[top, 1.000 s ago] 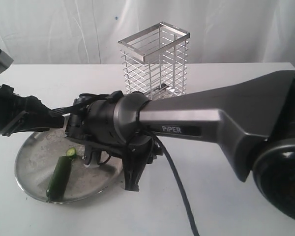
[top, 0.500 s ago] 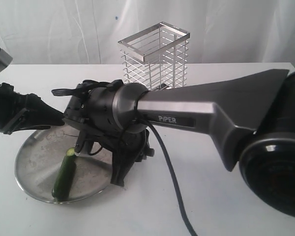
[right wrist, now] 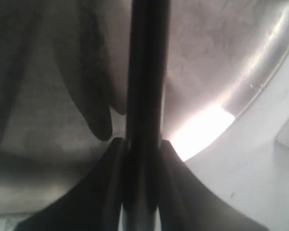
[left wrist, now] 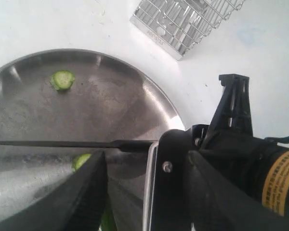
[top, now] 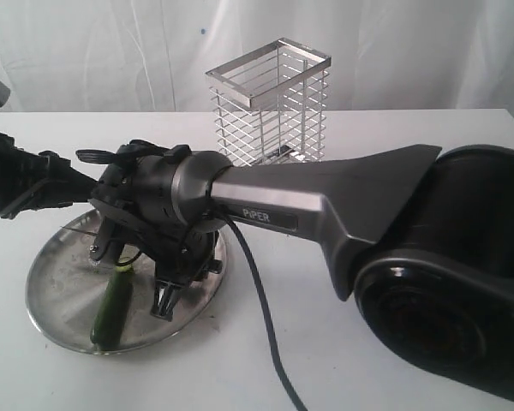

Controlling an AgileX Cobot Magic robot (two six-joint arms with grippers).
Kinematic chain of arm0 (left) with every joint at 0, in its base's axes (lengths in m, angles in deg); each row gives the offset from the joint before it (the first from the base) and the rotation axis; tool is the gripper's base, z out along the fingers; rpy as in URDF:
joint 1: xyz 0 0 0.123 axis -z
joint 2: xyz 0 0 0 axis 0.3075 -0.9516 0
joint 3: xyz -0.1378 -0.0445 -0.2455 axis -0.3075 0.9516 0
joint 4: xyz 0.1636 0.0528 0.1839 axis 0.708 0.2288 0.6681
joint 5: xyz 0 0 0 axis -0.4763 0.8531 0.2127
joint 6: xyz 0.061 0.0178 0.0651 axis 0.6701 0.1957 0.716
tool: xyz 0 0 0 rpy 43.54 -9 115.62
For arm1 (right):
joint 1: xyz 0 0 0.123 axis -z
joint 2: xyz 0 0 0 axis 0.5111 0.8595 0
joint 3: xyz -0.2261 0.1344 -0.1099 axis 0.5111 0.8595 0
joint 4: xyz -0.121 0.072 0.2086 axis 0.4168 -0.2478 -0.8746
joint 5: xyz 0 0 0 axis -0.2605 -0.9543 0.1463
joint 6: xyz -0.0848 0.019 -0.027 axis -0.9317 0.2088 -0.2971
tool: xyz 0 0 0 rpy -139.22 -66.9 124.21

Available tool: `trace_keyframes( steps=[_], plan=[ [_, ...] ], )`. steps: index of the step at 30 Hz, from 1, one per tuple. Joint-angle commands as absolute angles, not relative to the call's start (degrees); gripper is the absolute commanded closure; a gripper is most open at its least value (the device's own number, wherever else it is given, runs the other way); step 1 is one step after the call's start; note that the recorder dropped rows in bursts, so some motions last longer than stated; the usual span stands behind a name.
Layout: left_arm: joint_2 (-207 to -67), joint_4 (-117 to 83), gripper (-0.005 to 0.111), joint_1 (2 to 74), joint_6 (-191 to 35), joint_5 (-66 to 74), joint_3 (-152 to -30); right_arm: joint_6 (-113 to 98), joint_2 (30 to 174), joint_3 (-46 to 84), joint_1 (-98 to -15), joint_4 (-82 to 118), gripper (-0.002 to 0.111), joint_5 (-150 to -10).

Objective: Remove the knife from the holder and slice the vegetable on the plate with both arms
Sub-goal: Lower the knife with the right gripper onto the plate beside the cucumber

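The vegetable (top: 111, 312) lies on the near part of the plate (top: 47, 265), cut end toward the plate's middle. A small cut slice (left wrist: 62, 79) rests apart on the plate (left wrist: 115, 96). My right gripper (right wrist: 143, 144) is shut on the black knife (right wrist: 144, 86); in the left wrist view the knife (left wrist: 62, 143) runs level over the plate just above the vegetable's pale cut face (left wrist: 82, 160). The right gripper (top: 111, 248) hangs over the plate's right part. My left gripper (top: 81, 193) is open raised over the plate's left edge, well above the vegetable, not gripping it.
The wire holder (top: 270, 103) stands behind the plate on the white table (top: 394, 137); it also shows in the left wrist view as the holder (left wrist: 183, 24). The right arm's grey link (top: 325, 201) stretches across the middle, with a black cable (top: 261, 317) trailing to the front.
The right arm has swung left and turned its wrist, carrying the knife further over the plate. The left gripper has drawn back a little to the left. The vegetable has shifted a little to the right.
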State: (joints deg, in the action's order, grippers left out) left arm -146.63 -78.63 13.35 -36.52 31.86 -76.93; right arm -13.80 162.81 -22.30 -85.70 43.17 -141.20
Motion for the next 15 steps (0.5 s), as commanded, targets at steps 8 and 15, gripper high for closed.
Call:
trace_keyframes(
  steps=[8,15],
  plan=[
    [-145.9,-80.0,0.054,13.5,-36.1,32.0,-77.6,-14.3,164.2,-23.2,-85.5,40.3,0.095,-137.2],
    [-145.9,-79.7,0.054,13.5,-35.6,31.7,-77.5,-11.6,163.0,-23.2,-85.5,40.4,0.074,-135.0]
  ],
)
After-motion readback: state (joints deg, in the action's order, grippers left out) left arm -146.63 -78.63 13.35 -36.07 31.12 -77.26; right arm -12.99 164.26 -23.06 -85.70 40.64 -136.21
